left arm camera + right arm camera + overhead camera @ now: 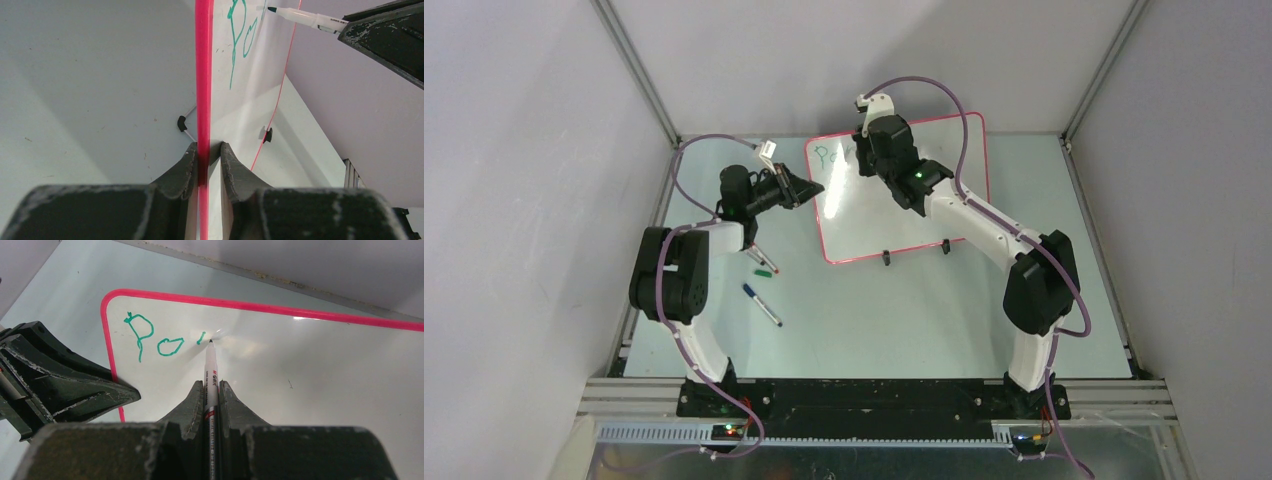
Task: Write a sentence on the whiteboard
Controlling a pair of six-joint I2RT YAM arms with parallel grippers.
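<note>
The whiteboard (904,215) stands tilted at the back of the table, its red-pink rim (204,75) seen edge-on in the left wrist view. My left gripper (809,188) (207,147) is shut on the board's left rim. Of the sentence (155,340), the green letters "Po" and one short stroke show at the board's upper left (237,40). My right gripper (211,385) (871,160) is shut on a white marker (210,365) (305,17). The marker's dark tip rests on the board just right of the short stroke.
Three loose markers (762,305) (762,262) lie on the table by the left arm. The board's two black feet (886,258) (945,246) sit on the table. Grey walls close in the back and sides.
</note>
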